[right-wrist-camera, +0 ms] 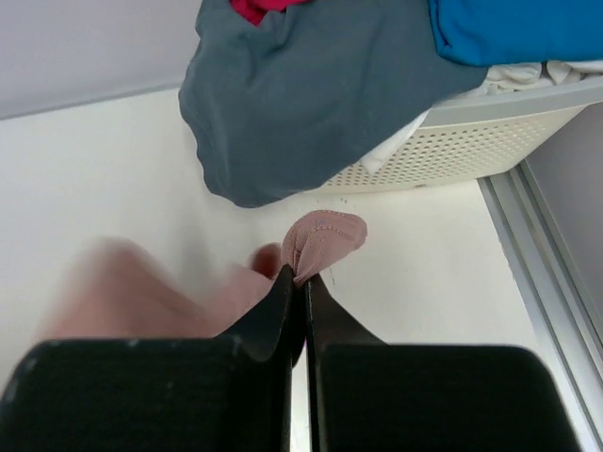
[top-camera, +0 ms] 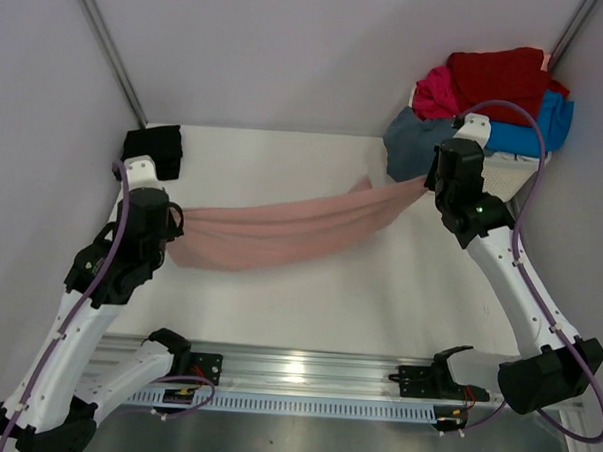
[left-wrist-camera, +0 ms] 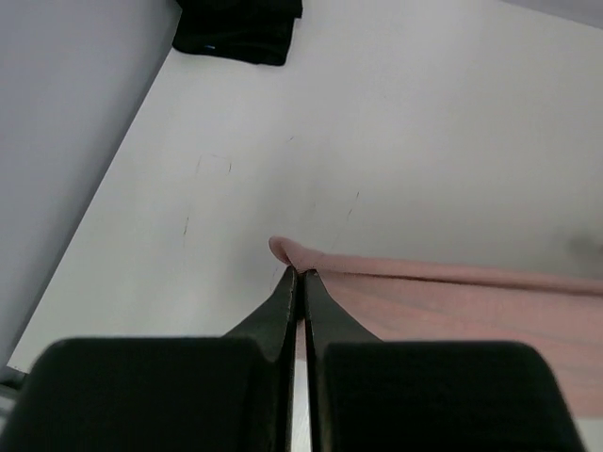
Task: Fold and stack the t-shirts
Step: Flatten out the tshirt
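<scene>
While the left hand [left-wrist-camera: 300, 275] clamps one end of the dusty-pink t-shirt [top-camera: 281, 235], the garment spans the bench [top-camera: 308, 306] to the right hand [right-wrist-camera: 301, 280], which is closed on the other end near the basket [right-wrist-camera: 452, 141].

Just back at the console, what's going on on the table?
The two arms hold the dusty-pink t-shirt stretched between them across the table, sagging in the middle. The left tool is shut on one end, the right tool on the other, near the laundry basket. A slate-blue t-shirt hangs over the basket's rim, and a black t-shirt lies at the far left corner.
</scene>
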Controlling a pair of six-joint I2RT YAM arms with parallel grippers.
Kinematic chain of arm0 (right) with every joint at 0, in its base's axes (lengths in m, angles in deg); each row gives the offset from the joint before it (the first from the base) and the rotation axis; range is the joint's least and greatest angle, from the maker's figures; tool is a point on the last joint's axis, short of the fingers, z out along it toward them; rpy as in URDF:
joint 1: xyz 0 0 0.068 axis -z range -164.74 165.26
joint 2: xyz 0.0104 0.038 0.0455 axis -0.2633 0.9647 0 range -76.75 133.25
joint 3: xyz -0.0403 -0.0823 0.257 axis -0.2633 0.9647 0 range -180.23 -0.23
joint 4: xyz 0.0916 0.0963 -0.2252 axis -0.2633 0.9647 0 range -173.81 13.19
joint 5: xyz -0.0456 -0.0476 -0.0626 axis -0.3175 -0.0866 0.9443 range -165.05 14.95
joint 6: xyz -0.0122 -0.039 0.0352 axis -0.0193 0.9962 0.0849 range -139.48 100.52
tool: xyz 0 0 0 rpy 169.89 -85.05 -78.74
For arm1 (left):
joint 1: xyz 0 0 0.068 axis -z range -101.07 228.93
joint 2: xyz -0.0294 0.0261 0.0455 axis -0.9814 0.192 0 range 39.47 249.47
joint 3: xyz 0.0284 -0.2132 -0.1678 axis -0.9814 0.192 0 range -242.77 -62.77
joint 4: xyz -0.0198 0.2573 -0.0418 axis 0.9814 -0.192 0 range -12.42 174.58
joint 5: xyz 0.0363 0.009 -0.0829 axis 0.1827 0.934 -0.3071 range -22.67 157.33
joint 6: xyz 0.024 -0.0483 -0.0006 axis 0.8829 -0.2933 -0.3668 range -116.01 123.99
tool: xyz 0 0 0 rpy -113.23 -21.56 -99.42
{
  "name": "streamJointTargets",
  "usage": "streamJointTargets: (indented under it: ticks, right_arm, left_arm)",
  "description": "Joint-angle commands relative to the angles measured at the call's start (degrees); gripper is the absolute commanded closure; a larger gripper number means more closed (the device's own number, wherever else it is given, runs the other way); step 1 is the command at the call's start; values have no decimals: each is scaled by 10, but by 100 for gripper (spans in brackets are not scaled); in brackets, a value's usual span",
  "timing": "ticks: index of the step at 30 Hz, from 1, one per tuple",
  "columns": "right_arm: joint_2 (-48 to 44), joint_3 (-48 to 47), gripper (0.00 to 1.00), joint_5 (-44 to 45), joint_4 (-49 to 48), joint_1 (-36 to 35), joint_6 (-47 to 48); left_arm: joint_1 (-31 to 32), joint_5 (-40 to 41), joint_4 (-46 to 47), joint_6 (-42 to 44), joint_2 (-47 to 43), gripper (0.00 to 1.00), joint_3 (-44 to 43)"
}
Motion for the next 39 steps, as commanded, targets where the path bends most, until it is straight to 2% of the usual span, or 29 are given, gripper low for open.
streamJointTargets:
  ticks: [1, 5, 8, 11, 14, 17, 19, 22, 25, 27, 28, 31, 35, 37, 39]
  right_arm:
    - [-21, -53, 100, 25, -17, 0, -4]
    - [-28, -66, 100, 30, -26, -17, 6]
    - [-48, -42, 100, 37, -56, -27, 13]
    - [-9, -67, 100, 8, -4, -21, 5]
    - [24, -69, 100, -8, -40, -33, 5]
    - [93, -136, 100, -30, -65, -37, 15]
    - [163, -240, 100, -30, -45, -37, 35]
    - [217, -374, 100, -29, -35, -36, 69]
    - [216, -415, 100, -45, -58, -36, 89]
    - [182, -387, 100, -52, -106, -41, 102]
    - [162, -338, 100, -52, -122, -44, 132]
    - [62, -236, 100, -43, -180, -59, 165]
    - [-61, -65, 100, 14, -169, -72, 157]
    - [-147, -22, 100, 38, -117, -74, 111]
    - [-200, 35, 100, -1, -35, -76, 28]
  left_arm:
    - [-9, -2, -5, -1, 6, 100, -37]
    - [-9, -11, 17, 11, -16, 99, -46]
    - [-9, -20, 39, 16, -34, 99, -21]
    - [-9, -38, 26, 4, -22, 99, -4]
    - [-9, -69, 37, 0, 19, 99, -7]
    - [-10, -52, 93, 15, 85, 100, -25]
    - [-10, -40, 122, 32, 146, 99, -66]
    - [-10, -17, 179, 61, 193, 100, -135]
    - [-10, -39, 271, 103, 168, 99, -154]
    - [-10, -59, 353, 128, 132, 99, -124]
    - [-10, -68, 374, 147, 112, 99, -112]
    - [-11, -69, 379, 166, 53, 99, -66]
    - [-11, -45, 277, 133, -2, 100, -25]
    - [-11, -43, 217, 86, -63, 100, 16]
    - [-11, -85, 139, 49, -118, 99, 42]
